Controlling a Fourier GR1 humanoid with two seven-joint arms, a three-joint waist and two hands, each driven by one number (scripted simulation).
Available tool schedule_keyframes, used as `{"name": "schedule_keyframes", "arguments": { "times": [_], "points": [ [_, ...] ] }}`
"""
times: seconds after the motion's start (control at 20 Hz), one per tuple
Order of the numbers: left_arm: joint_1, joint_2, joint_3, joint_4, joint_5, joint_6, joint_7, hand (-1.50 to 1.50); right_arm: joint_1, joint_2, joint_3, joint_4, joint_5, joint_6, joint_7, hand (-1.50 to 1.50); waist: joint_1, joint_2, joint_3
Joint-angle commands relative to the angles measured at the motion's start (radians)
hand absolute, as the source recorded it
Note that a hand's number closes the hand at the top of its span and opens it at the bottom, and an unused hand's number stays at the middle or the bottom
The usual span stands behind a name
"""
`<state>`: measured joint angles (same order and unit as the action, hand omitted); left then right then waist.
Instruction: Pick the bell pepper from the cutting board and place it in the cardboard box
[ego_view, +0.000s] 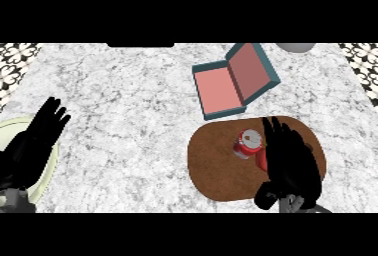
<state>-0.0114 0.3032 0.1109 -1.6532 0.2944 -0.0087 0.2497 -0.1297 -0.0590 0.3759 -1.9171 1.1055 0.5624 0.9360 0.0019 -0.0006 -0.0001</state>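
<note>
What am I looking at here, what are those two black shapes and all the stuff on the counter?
This one picture looks steeply down from a humanoid robot's head onto a marbled kitchen counter. The black shapes are its hands. The left hand rests open at the left edge, over a pale plate. The right hand reaches over a round brown cutting board, its fingers straight beside a red bell pepper that lies on the board. Neither hand holds anything. Beyond the board sits an open box, teal outside and pinkish inside, where the pepper should go. A grey object shows partly at the top edge; I cannot tell what it is.
</note>
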Motion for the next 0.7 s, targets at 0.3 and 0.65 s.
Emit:
{"name": "schedule_keyframes", "arguments": {
  "times": [0.3,0.65],
  "points": [
    [0.031,-0.027,0.017,-0.052,-0.024,-0.031,-0.004,0.0,-0.015,0.057,0.055,0.01,0.077,0.063,0.12,-1.5,0.001,-0.001,0.0],
    [0.022,-0.036,0.032,-0.039,-0.023,-0.04,0.041,0.0,-0.106,0.058,0.02,0.189,0.039,0.009,0.129,-1.5,0.005,0.0,0.0]
  ]
}}
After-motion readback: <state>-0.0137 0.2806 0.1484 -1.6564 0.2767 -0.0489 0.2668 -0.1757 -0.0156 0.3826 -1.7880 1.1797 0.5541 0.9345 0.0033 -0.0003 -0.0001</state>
